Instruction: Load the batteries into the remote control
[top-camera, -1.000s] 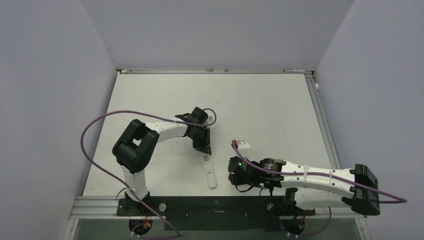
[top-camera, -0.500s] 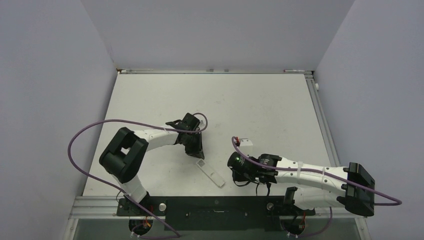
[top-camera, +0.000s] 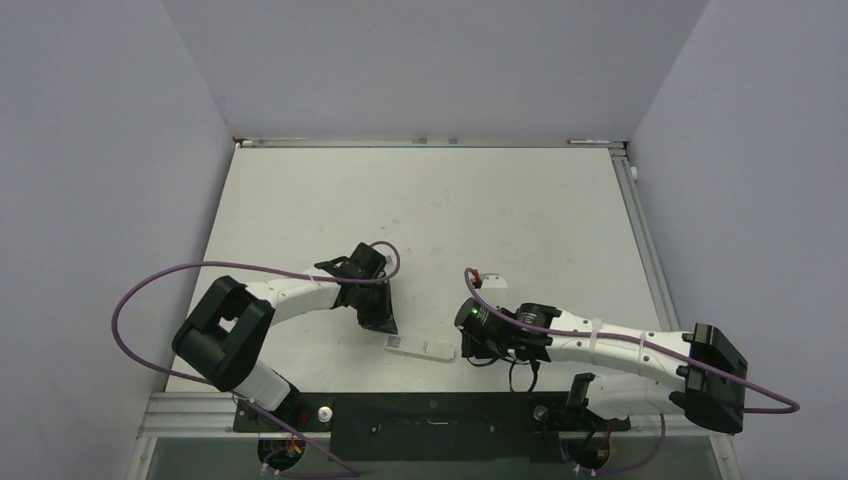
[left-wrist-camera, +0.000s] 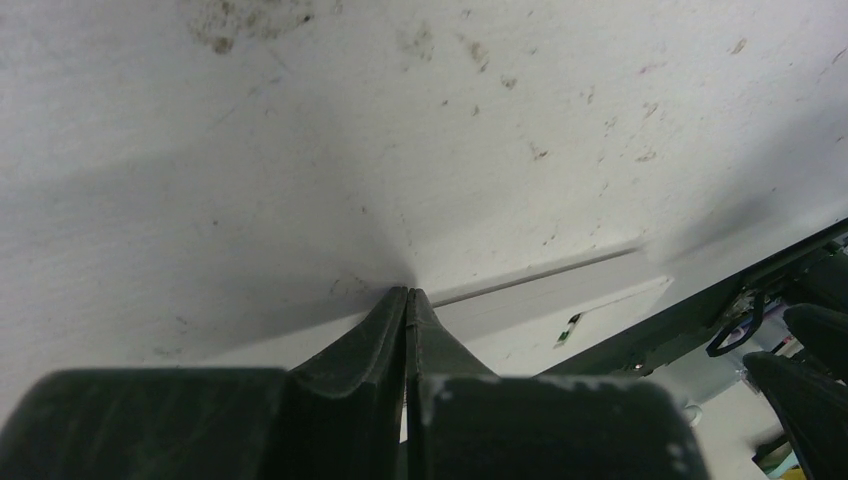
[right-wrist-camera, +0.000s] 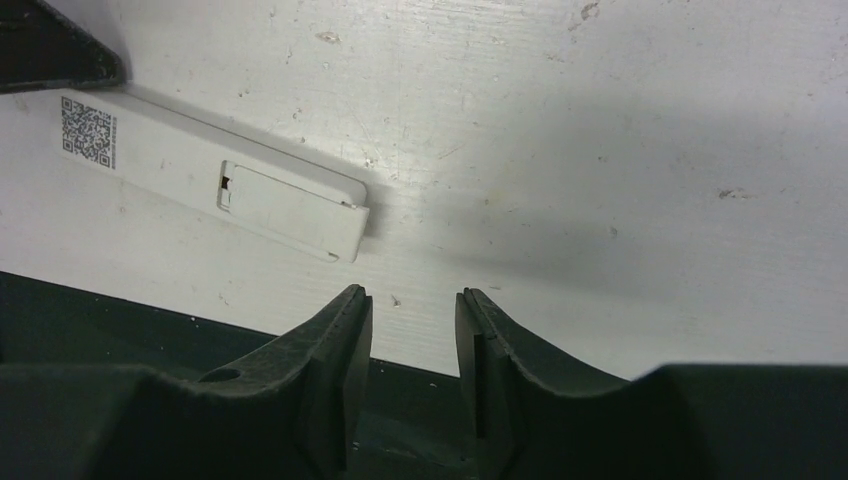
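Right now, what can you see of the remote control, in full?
The remote control is a slim white plastic bar lying flat on the table near the front edge, back face up. A QR label marks one end; a rectangular battery cover toward the other end is slid slightly open. The shut left pincer sits at the label end, seemingly touching; the right pincer stands clear.

Shut tight at left end effector (left-wrist-camera: 407, 293), slightly parted at right end effector (right-wrist-camera: 412, 295), stretched low and inward on both.
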